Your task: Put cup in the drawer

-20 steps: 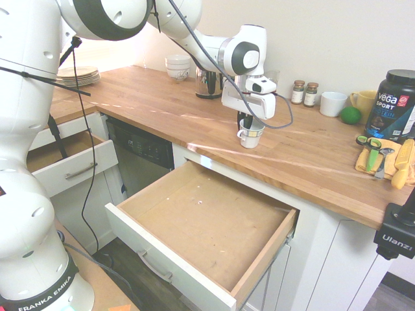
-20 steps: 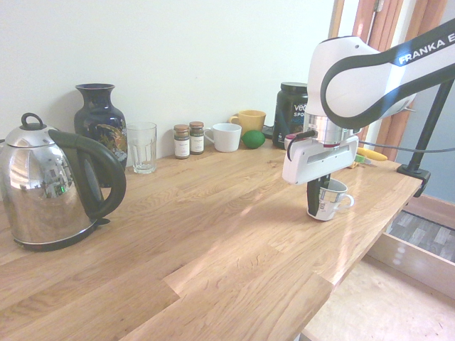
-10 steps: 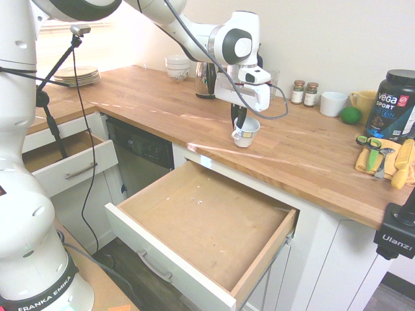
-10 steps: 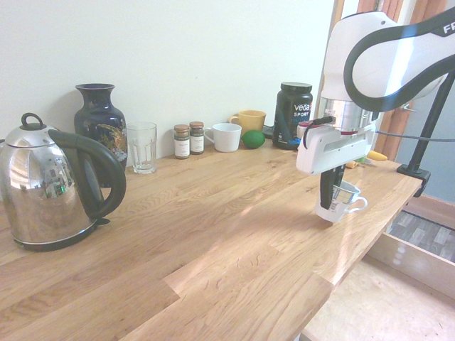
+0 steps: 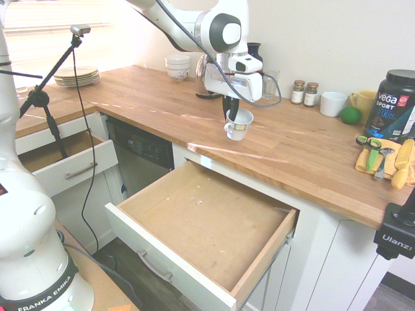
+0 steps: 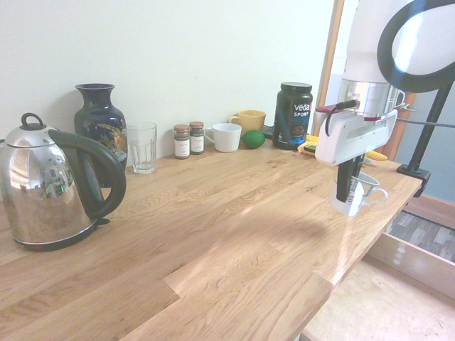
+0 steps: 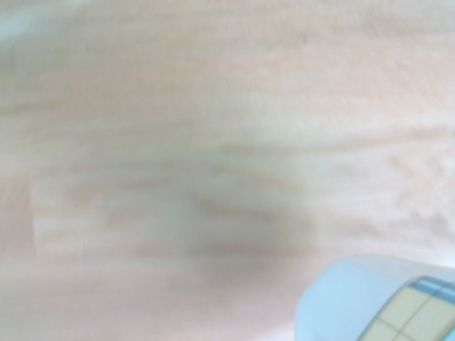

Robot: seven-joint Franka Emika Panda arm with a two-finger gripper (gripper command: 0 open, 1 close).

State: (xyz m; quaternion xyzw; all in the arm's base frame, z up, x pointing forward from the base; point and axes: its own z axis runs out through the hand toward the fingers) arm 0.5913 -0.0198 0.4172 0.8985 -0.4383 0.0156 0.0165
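Observation:
My gripper (image 5: 231,116) is shut on the rim of the small white cup (image 5: 237,126), which hangs tilted a little above the wooden counter (image 5: 305,152). From the other side the gripper (image 6: 346,186) holds the cup (image 6: 360,193) with its loop handle pointing right, near the counter's front edge. The cup's side with blue grid markings (image 7: 384,302) shows blurred over the wood in the wrist view. The large drawer (image 5: 201,223) stands pulled wide open below the counter, forward of the cup, its brown wooden inside bare.
A smaller drawer (image 5: 61,162) is open at the left. A kettle (image 6: 53,185), vase (image 6: 101,124), glass (image 6: 142,147), spice jars (image 6: 188,139), white mug (image 6: 226,137), yellow mug (image 6: 249,121), lime (image 5: 351,115) and black tub (image 5: 390,105) line the back wall. Plates (image 5: 78,76) and bowls (image 5: 178,67) sit far left.
The gripper has lifted the cup higher off the counter and carried it along the counter, leftward in the first exterior view and rightward in the second.

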